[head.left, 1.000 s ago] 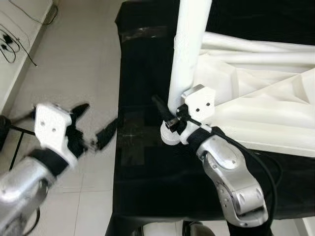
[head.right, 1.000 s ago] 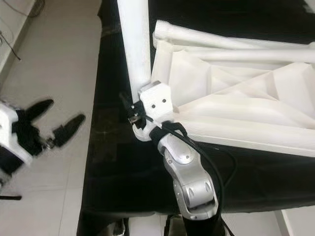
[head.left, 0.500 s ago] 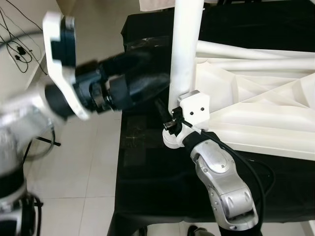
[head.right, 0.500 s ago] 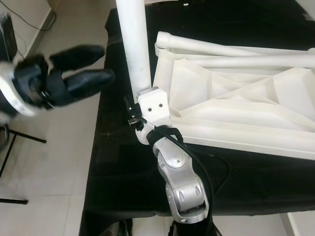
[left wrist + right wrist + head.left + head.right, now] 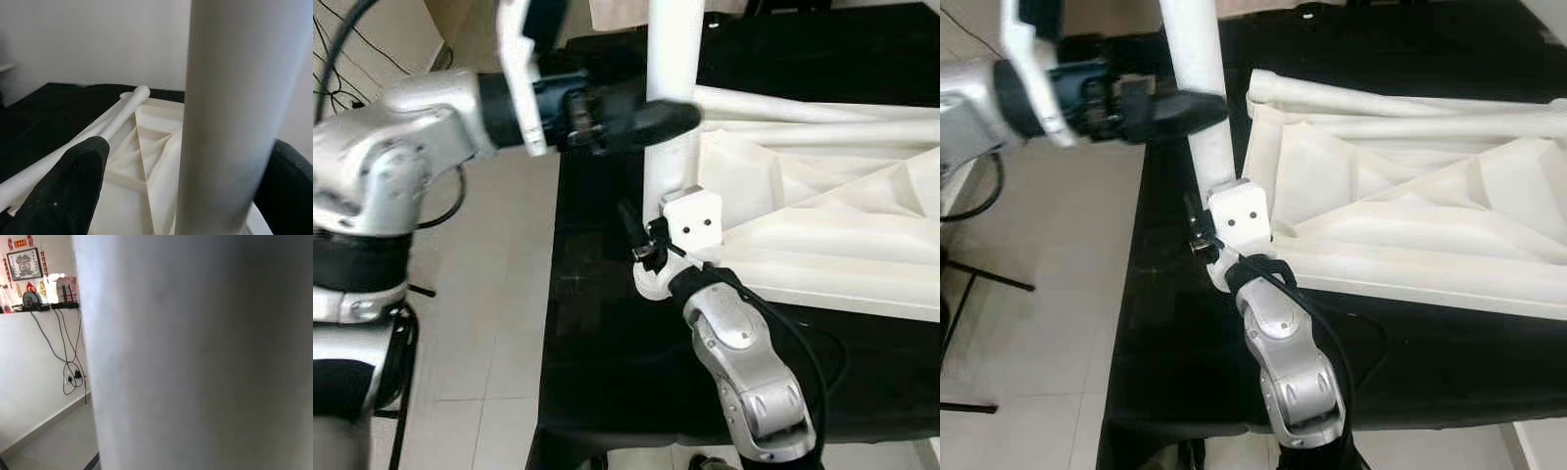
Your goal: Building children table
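Two end effectors on white table leg (image 5: 672, 59): left (image 5: 651, 117) spread around it, right (image 5: 646, 230) gripping its base.

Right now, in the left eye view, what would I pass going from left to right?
Silver left arm → left gripper with black fingers → upright white table leg → upturned white plastic tabletop.
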{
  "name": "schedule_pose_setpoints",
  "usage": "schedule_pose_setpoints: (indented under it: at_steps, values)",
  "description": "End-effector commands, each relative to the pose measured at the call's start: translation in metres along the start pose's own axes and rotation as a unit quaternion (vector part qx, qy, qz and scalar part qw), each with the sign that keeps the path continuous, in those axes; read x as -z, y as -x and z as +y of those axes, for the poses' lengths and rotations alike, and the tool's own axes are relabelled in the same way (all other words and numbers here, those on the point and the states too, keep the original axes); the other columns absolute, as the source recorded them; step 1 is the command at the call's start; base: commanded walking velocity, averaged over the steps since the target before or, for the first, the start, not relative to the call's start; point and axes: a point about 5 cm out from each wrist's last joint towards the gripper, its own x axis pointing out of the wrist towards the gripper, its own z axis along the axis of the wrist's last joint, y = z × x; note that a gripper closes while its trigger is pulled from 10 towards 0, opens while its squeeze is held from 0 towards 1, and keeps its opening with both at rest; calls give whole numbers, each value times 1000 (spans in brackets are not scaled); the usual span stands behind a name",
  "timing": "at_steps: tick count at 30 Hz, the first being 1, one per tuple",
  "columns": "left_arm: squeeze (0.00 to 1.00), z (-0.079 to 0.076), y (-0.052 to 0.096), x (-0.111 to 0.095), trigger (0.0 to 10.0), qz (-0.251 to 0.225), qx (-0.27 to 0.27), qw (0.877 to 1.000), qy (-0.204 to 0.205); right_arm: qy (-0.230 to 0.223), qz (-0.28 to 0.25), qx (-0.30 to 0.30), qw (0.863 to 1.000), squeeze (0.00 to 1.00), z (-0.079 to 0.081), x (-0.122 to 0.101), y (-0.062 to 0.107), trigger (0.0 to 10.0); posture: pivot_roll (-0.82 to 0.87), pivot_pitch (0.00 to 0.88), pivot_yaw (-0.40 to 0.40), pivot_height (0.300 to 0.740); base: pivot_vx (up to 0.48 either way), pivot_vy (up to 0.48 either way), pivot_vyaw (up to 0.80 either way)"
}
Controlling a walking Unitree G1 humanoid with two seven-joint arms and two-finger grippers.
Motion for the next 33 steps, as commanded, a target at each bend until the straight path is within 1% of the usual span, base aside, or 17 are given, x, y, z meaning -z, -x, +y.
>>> schedule_pose_setpoints:
  at_steps: [1,3,4,5,7,8,13,14,18,19,20,27,28,30,31,32,33]
  values:
    - [0,4,-7,1,10000,-8,3,1000,4,-28,53,-26,998,0,13,20,3,10000,91,228,93,740,0,0,0]
    - [0,4,-7,1,10000,-8,3,1000,4,-28,53,-26,998,0,13,20,3,10000,91,228,93,740,0,0,0]
    - [0,3,-12,4,10000,-10,22,1000,12,-29,53,-27,998,0,14,20,3,10000,84,232,90,740,0,0,0]
    - [0,1,-17,7,9765,-7,38,999,16,-30,53,-28,998,0,14,20,3,10000,82,233,89,740,0,0,0]
    - [0,1,-17,7,9765,-7,38,999,16,-30,53,-28,998,0,14,20,3,10000,82,233,89,740,0,0,0]
    - [0,0,-20,10,0,-2,47,999,11,-30,52,-28,998,0,14,20,3,10000,82,234,89,740,0,0,0]
    - [0,-1,-23,13,0,13,48,998,-26,-31,52,-27,998,0,13,19,2,10000,85,236,86,740,0,0,0]
    - [0,-1,-23,13,0,13,48,998,-26,-31,52,-27,998,0,13,19,2,10000,85,236,86,740,0,0,0]
    - [0,1,-23,13,0,26,48,997,-63,-31,52,-26,998,0,11,19,1,10000,86,236,83,740,0,0,0]
    - [0,1,-23,13,0,26,48,997,-63,-31,52,-26,998,0,11,19,1,10000,86,236,83,740,0,0,0]
    - [0,1,-21,11,0,28,48,995,-80,-31,52,-25,998,0,8,18,-1,10000,84,236,79,740,0,0,0]
    - [0,-2,-21,9,0,25,53,995,-83,-27,50,-30,998,0,4,16,-4,10000,79,234,75,740,0,0,0]
    - [0,-4,-22,11,0,24,57,995,-82,-45,38,-88,994,1000,3,10,-9,10000,75,235,74,740,0,0,0]
    - [0,-4,-22,11,0,24,57,995,-82,-45,38,-88,994,1000,3,10,-9,10000,75,235,74,740,0,0,0]
    - [0,-5,-22,12,0,23,58,995,-82,-59,27,-126,990,1000,2,3,-13,10000,74,234,74,740,0,0,0]
    - [0,-5,-22,13,0,22,60,995,-81,-71,15,-175,982,1000,0,-4,-16,10000,72,235,72,740,0,0,0]
    - [0,-5,-22,13,0,22,60,995,-81,-71,15,-175,982,1000,0,-4,-16,10000,72,235,72,740,0,0,0]
